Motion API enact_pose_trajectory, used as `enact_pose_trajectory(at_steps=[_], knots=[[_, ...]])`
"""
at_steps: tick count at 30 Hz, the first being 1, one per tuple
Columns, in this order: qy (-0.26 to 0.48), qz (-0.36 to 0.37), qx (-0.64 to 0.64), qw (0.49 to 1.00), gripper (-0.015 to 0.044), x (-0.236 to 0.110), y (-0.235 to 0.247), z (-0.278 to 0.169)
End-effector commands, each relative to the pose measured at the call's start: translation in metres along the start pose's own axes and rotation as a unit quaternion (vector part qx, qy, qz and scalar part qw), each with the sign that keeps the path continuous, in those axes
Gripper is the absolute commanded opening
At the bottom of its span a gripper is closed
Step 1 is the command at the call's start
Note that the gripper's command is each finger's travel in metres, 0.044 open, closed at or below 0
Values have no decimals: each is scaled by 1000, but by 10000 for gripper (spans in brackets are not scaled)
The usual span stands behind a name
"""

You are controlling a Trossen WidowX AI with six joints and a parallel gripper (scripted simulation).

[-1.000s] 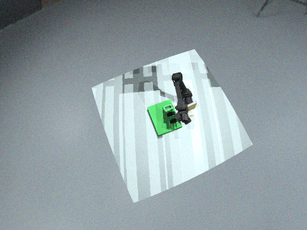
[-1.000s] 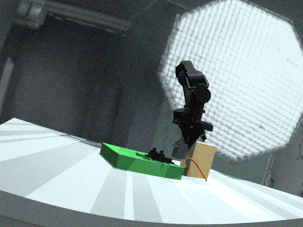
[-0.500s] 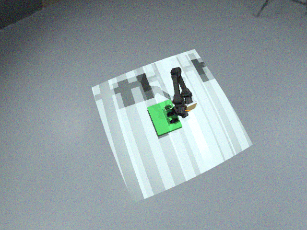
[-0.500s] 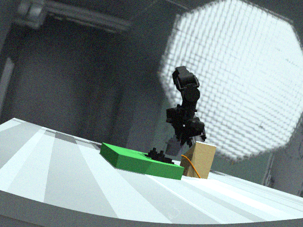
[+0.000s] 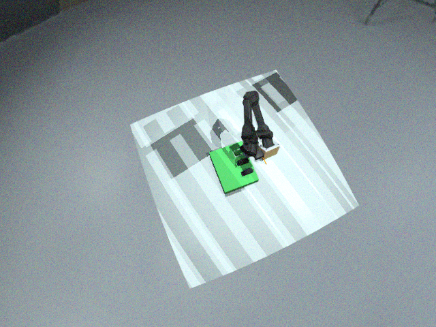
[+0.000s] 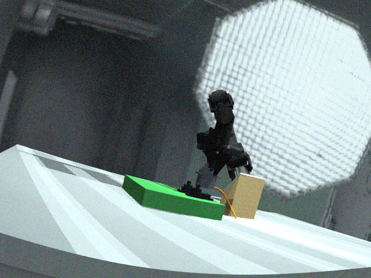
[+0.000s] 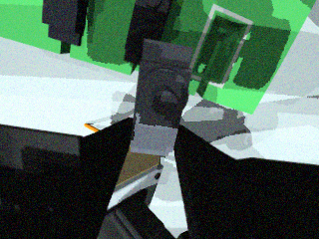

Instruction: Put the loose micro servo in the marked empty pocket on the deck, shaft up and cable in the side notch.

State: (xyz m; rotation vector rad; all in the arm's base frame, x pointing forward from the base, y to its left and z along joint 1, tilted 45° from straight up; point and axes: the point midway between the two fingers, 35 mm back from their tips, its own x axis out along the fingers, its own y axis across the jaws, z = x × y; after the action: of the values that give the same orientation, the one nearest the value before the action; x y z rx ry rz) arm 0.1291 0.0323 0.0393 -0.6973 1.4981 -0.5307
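Note:
My gripper (image 6: 212, 171) (image 7: 154, 127) is shut on the loose dark grey micro servo (image 6: 205, 178) (image 7: 161, 85), its round boss facing the wrist camera. They hang above and beside the deck's edge, near the box. In the top view the arm hides the servo. The orange cable (image 5: 264, 161) (image 6: 229, 201) (image 7: 91, 127) droops toward the table on the box side. The green deck (image 5: 225, 172) (image 6: 179, 203) (image 7: 20, 25) lies flat. The marked pocket's pale outline (image 7: 202, 42) shows empty at upper right in the wrist view, away from the servo.
Two black servos (image 5: 242, 161) (image 5: 246, 172) (image 7: 65, 22) (image 7: 150, 25) sit in the deck beside the pocket. A tan box (image 5: 271, 152) (image 6: 245, 197) (image 7: 137, 166) with a pale top stands close to the gripper and deck. Striped shadows cross the table (image 5: 281, 211).

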Motion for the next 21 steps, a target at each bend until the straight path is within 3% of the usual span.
enact_pose_trajectory(at_steps=[1, 11, 21], knots=[[-5, 2, -1, 1000, 0, -1, -13, -1], [-4, 1, -1, 1000, 0, 0, -47, -7], [-5, 1, -1, 1000, 0, -1, -51, 9]])
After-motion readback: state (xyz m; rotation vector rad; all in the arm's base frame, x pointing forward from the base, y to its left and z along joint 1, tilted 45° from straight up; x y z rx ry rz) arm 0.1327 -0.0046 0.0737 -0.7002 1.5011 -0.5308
